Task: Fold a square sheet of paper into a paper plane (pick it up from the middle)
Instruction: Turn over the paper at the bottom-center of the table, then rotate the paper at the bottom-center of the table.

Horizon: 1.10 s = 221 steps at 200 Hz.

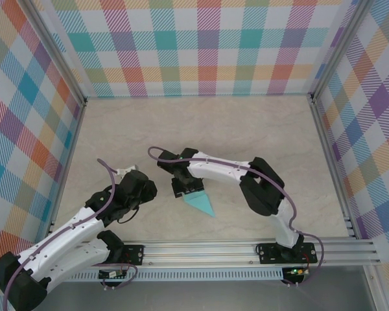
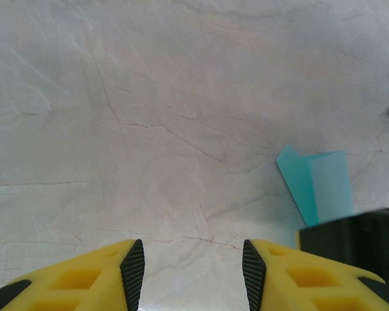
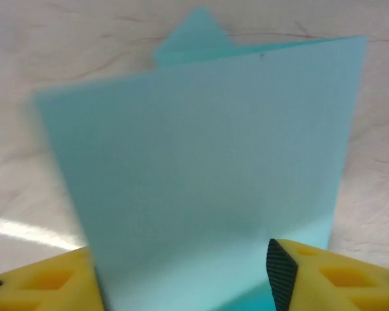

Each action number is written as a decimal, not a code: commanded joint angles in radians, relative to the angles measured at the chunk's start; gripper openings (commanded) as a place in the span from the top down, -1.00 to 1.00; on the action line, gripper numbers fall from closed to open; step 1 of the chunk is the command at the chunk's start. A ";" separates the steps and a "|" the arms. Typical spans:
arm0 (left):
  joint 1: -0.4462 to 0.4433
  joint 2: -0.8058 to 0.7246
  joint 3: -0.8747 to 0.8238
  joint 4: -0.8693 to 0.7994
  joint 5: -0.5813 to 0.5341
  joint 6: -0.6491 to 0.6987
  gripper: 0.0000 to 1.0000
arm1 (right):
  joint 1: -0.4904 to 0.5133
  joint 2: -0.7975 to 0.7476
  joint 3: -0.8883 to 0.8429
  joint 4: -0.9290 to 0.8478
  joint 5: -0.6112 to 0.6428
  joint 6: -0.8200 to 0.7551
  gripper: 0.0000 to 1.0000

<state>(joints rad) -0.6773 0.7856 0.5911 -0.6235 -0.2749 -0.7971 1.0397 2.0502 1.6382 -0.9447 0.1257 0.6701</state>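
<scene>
Two yellow fingers (image 3: 330,278) of the right gripper (image 3: 181,265) stood apart with an upright flap of the paper plane (image 3: 207,162) between them. The pads did not look pressed on it, so the paper seemed loose rather than clamped. From above, that gripper hung directly over the wide tail end of the turquoise dart. The dart lay on the marbled table (image 1: 246,123), near the middle and a little toward the near side, its nose pointing at the near rail (image 1: 233,249). The left gripper (image 2: 193,269) was also parted, with bare table between its pads. It sat well to the left of the plane and touched nothing.

The likely trouble was the raised flap. A lift or sideways move by the right gripper could catch it on a pad, then drag the plane or spring the crease open. Jaws closing off the crease could crumple the layers. The left arm, sweeping right, could nudge the tail.

Room was ample behind and to both sides, with open table up to the checked walls (image 1: 207,45). The near side was tight, the rail and the arm bases lying close beyond the nose.
</scene>
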 commanded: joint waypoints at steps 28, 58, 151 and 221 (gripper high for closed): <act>0.018 -0.023 -0.025 0.007 0.024 -0.007 0.04 | -0.053 -0.293 -0.277 0.345 -0.170 -0.006 -0.50; 0.018 -0.007 -0.042 0.053 0.095 -0.005 0.02 | -0.145 -0.361 -0.440 0.490 -0.272 0.006 -0.50; 0.018 0.235 -0.013 0.199 0.334 0.025 0.00 | -0.288 -0.175 -0.422 0.568 -0.426 -0.097 -0.20; 0.020 0.339 0.030 0.211 0.373 0.042 0.01 | -0.300 -0.132 -0.460 0.616 -0.444 -0.091 0.10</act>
<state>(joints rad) -0.6708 1.1099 0.5812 -0.4332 0.0723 -0.7811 0.7475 1.9106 1.1873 -0.3763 -0.2821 0.5900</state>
